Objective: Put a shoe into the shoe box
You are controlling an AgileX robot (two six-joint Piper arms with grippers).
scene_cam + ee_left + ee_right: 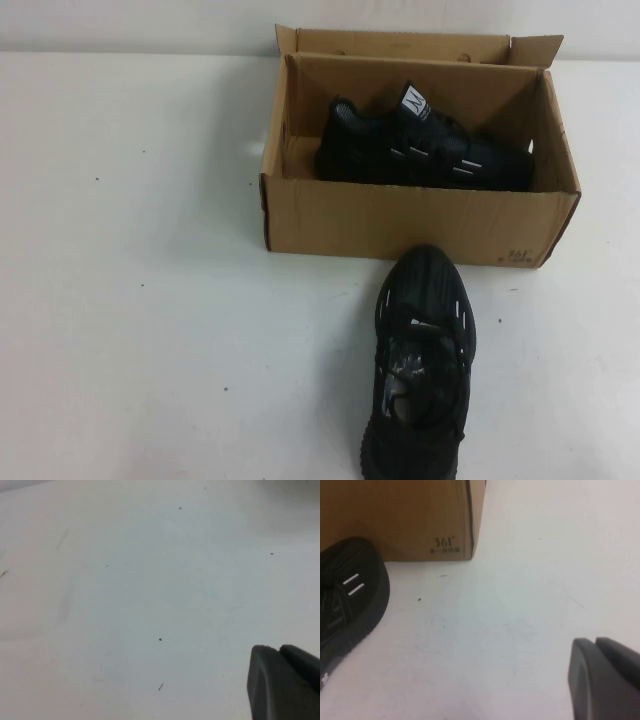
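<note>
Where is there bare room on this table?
Wide bare table left of the shoe box and the loose shoe; the left gripper hovers over bare table. A narrower strip lies right of both, under the right gripper. Crowded: the shoe's toe nearly touches the box.

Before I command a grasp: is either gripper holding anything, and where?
Nothing. The left gripper and right gripper are shut over bare table; the shoe lies untouched.

Black shoes (422, 365) (white stripes), brown box (400, 225).
</note>
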